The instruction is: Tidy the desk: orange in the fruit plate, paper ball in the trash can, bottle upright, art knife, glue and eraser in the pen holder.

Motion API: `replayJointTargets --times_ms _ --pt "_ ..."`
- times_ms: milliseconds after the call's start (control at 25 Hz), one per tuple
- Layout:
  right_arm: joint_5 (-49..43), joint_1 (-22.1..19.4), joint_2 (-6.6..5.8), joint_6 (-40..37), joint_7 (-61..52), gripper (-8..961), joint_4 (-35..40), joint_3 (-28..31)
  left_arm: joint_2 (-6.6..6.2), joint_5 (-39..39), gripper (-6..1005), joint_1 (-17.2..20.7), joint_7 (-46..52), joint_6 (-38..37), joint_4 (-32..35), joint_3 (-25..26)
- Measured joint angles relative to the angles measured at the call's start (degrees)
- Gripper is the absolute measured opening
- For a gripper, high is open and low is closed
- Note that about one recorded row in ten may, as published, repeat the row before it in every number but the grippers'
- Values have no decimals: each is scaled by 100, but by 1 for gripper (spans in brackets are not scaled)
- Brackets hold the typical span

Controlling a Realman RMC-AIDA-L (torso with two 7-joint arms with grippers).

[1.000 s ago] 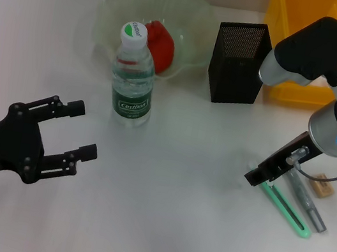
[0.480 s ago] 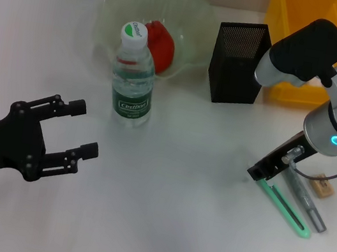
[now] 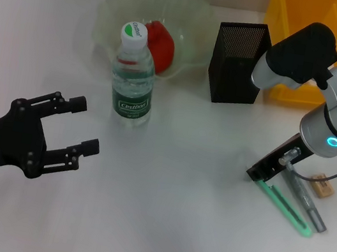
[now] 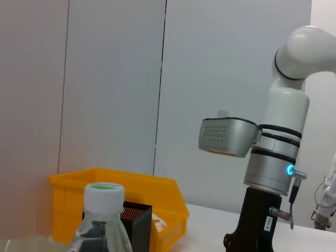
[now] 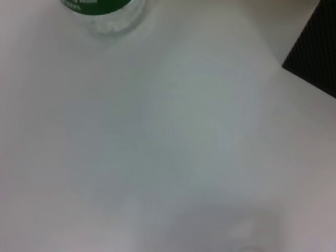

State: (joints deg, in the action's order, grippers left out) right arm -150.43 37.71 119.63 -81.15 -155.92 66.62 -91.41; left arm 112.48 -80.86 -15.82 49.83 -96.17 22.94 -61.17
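The bottle (image 3: 132, 81) stands upright with its white cap on, in front of the clear fruit plate (image 3: 194, 14), which holds the orange (image 3: 159, 45). The black mesh pen holder (image 3: 240, 54) is to the plate's right. A green art knife (image 3: 284, 207), a grey glue stick (image 3: 304, 199) and a small tan eraser (image 3: 322, 187) lie together at the right. My right gripper (image 3: 258, 175) is low over the table at the knife's far end. My left gripper (image 3: 84, 125) hovers open and empty at the lower left. No paper ball shows in the head view.
A yellow bin (image 3: 317, 47) stands at the back right behind the pen holder. In the left wrist view the bottle (image 4: 102, 220), the pen holder (image 4: 137, 223), the yellow bin (image 4: 73, 191) and the right arm (image 4: 273, 157) appear.
The right arm's upper part has swung slightly left, and its gripper has edged a little back along the knife. The left gripper has barely moved.
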Motion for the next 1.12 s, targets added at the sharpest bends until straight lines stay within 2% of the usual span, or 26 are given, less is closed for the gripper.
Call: replayJointTargets --times_ms 120,320,480,560,640,680,720,760,840,920,1000,1120 --pt "35 -1 -2 2 41 257 9 0 2 24 770 0 0 2 0 1" --pt "191 -61 -13 -42 140 164 124 30 7 34 770 -10 0 3 0 41" --pt "220 -292 -31 -103 157 164 713 159 10 29 770 -9 0 -2 0 96" --pt "351 -499 -33 -139 247 163 1269 475 11 35 770 -6 0 -10 1 97" --pt "783 -747 -29 -72 459 163 1779 1038 14 38 770 -5 0 -10 1 98" --pt "1513 -925 -31 194 765 163 2036 1708 21 38 770 -6 0 -7 1 98" --pt "1513 -925 -31 194 765 163 2036 1708 21 38 770 -6 0 -7 1 98" --pt "1931 -991 -35 403 953 163 2064 2048 21 38 770 -6 0 -7 1 98" --pt "2510 -990 -41 940 1370 163 1802 2448 39 29 770 -19 0 -2 0 97" --pt "2946 -868 -42 1549 1807 163 1294 2576 53 19 770 -42 0 -3 0 97" --pt "3333 -639 -47 2066 2220 164 685 2606 92 7 770 -112 0 8 -7 97" --pt "3950 -80 -51 2436 3056 164 -522 2804 93 6 770 -159 5 9 -22 98"
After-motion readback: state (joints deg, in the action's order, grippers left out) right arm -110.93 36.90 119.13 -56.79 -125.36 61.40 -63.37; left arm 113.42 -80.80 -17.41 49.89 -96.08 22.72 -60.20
